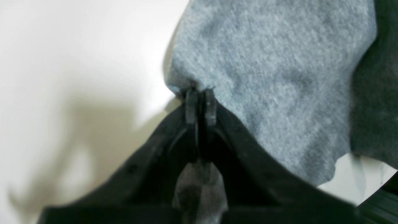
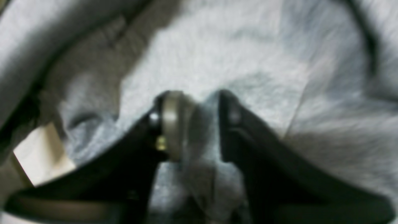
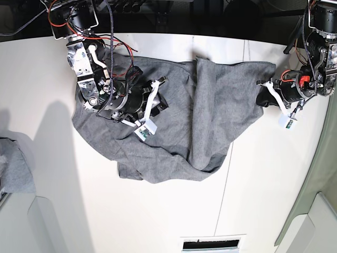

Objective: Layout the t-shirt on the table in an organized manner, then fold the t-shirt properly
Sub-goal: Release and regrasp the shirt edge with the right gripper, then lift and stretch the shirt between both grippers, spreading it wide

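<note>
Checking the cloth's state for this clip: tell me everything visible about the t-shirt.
The t-shirt is plain heather-grey knit, spread rumpled and unfolded across the white table, with a long fold running down its middle and its lower edge bunched. The left gripper is shut on a corner of it at the base view's right edge. The right gripper sits on the cloth at the other side, fabric between its parted jaws.

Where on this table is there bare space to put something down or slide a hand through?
Bare table runs below the t-shirt, down to the near edge. Another open strip lies left of the shirt, toward the bunch of grey cloth. The top is crowded: right gripper over the shirt, left gripper pinching its corner.
</note>
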Available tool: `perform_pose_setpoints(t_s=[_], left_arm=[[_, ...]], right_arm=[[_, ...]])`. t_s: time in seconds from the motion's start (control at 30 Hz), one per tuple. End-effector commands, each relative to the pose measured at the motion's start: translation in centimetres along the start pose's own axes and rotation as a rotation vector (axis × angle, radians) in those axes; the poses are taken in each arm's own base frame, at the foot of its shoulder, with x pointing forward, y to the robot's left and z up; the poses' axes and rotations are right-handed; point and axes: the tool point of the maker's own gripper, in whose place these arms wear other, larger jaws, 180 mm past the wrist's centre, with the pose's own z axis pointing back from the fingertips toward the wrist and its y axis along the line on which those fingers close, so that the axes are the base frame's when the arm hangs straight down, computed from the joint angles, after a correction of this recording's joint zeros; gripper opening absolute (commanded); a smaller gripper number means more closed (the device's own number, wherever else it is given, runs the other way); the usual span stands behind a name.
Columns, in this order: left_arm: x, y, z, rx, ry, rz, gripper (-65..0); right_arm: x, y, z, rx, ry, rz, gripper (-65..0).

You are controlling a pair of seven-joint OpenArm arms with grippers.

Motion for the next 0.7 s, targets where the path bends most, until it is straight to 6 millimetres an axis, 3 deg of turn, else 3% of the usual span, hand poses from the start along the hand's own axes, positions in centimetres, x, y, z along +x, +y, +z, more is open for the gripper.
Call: perform_pose_setpoints(t_s=[0.0, 0.1, 0.23, 0.4, 0.53, 0.67], left_arm=[[0.0, 0.7, 0.5, 0.020, 0.019, -0.017, -65.0], [0.1, 0.7, 0.5, 0.020, 0.018, -0.018, -65.0], [0.0, 0.8, 0.5, 0.024, 0.022, -0.024, -65.0], [0.2, 2.3, 0.7, 0.094, 0.056, -0.077, -65.0], [2.0, 4.8, 1.8, 0.178, 0.040, -0.082, -65.0], [3.6, 6.4, 2.8, 0.221, 0.038, -0.115, -65.0]], right_arm=[[1.5, -0.5, 0.2, -0.013, -0.042, -0.005, -50.1], [1.1, -1.3, 0.0, -0.056, -0.032, -0.048, -50.7], [1.2, -1.1, 0.0, -0.045, -0.033, -0.038, -65.0], [1.8, -0.2, 0.6, -0.005, -0.030, -0.006, -65.0], [2.9, 1.0, 2.5, 0.018, -0.051, 0.006, -65.0], [2.5, 2.3, 6.0, 0.003, -0.097, 0.071, -65.0]])
